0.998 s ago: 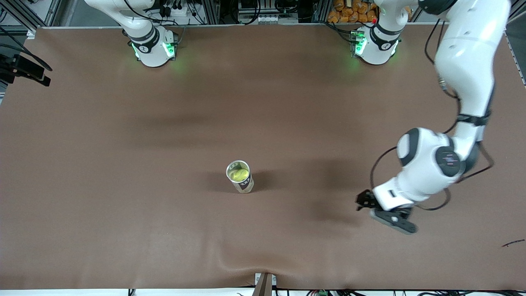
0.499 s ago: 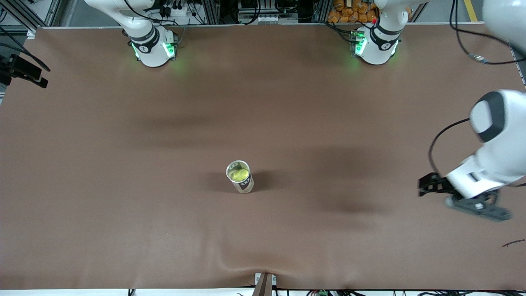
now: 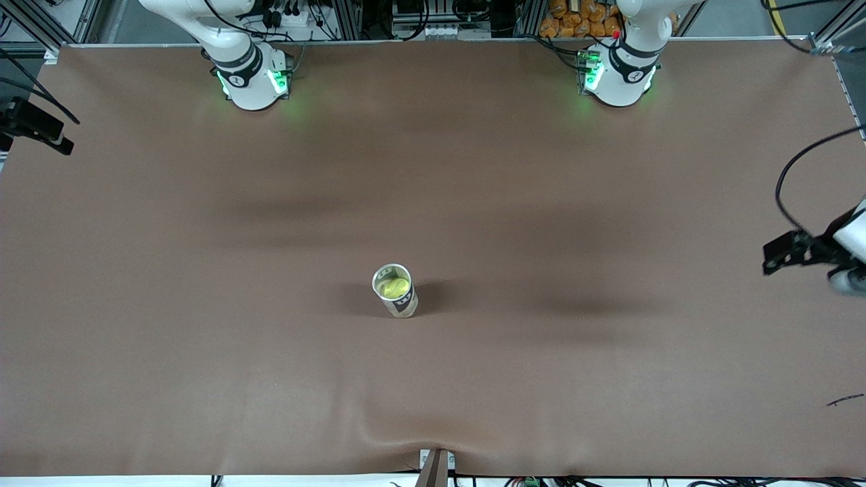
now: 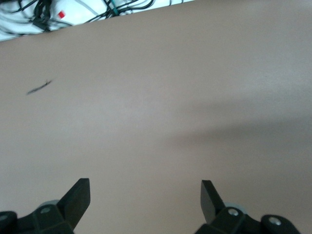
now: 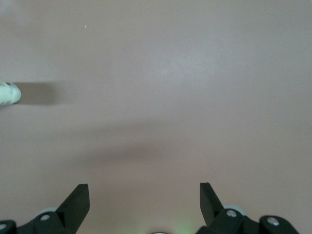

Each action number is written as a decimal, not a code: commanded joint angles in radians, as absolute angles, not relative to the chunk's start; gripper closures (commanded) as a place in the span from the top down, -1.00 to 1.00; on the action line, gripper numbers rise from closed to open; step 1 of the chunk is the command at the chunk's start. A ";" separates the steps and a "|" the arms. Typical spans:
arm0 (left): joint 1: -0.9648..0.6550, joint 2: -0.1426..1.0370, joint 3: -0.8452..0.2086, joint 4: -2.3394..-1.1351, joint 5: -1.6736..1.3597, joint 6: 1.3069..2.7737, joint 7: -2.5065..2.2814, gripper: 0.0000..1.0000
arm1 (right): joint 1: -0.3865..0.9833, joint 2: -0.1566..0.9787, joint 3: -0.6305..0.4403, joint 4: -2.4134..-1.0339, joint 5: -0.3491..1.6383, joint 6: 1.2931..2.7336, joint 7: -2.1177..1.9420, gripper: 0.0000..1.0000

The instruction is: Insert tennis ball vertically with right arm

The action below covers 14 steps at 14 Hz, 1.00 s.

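Note:
A yellow-green tennis ball (image 3: 392, 287) sits inside an upright open-topped can (image 3: 404, 306) in the middle of the brown mat. The can's edge also shows in the right wrist view (image 5: 8, 93). My right gripper (image 5: 145, 187) is open and empty, high over bare mat, apart from the can; in the front view its black fingers show at the left edge. My left gripper (image 4: 145, 187) is open and empty over bare mat at the left arm's end of the table; its hand (image 3: 839, 270) is partly cut off by the front view's edge.
A small dark scrap (image 3: 844, 400) lies on the mat near the left arm's end; it also shows in the left wrist view (image 4: 39, 87). The mat is wrinkled at its near edge (image 3: 406, 436). The black right gripper hangs at the right arm's end.
The left arm has swung away from the middle toward its own end of the table and mostly out of the front view. The can and ball have not moved.

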<state>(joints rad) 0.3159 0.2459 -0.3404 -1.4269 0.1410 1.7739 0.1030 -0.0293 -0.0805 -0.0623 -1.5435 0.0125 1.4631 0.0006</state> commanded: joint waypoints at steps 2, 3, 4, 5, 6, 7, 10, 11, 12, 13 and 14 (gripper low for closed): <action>0.314 0.155 -0.341 -1.465 0.127 1.686 -0.043 1.00 | -0.021 -0.054 -0.067 -1.520 0.005 1.491 -0.009 1.00; 0.314 0.153 -0.339 -1.462 0.129 1.674 -0.043 1.00 | -0.023 -0.054 -0.067 -1.520 0.006 1.496 -0.009 1.00; 0.314 0.150 -0.337 -1.459 0.141 1.675 -0.031 1.00 | -0.023 -0.052 -0.067 -1.520 0.012 1.497 -0.008 1.00; 0.316 0.150 -0.334 -1.456 0.143 1.675 -0.020 1.00 | -0.025 -0.052 -0.067 -1.520 0.014 1.499 -0.009 1.00; 0.319 0.150 -0.333 -1.454 0.140 1.674 -0.018 1.00 | -0.025 -0.052 -0.067 -1.520 0.014 1.499 -0.009 1.00; 0.336 0.150 -0.333 -1.454 0.141 1.674 -0.020 1.00 | -0.023 -0.054 -0.067 -1.520 0.009 1.497 -0.009 1.00; 0.354 0.127 -0.334 -1.456 0.112 1.674 -0.031 1.00 | -0.021 -0.054 -0.066 -1.522 0.008 1.494 -0.009 1.00; 0.351 0.095 -0.327 -1.466 0.097 1.672 -0.034 1.00 | -0.021 -0.052 -0.066 -1.522 0.009 1.496 -0.009 1.00; 0.336 0.071 -0.322 -1.489 0.095 1.674 -0.046 1.00 | -0.021 -0.054 -0.066 -1.522 0.009 1.496 -0.008 1.00; 0.295 0.058 -0.296 -1.500 0.094 1.672 -0.066 1.00 | -0.021 -0.054 -0.066 -1.522 0.009 1.496 -0.008 1.00; 0.247 0.045 -0.241 -1.508 0.086 1.658 -0.086 1.00 | -0.021 -0.054 -0.066 -1.522 0.009 1.496 -0.009 1.00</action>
<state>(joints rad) 0.3181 0.1135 -0.3122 -1.4507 0.1092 1.6735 -0.0462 -0.0293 -0.0612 -0.0615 -1.5415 0.0126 1.5030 -0.0006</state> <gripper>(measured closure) 0.000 0.000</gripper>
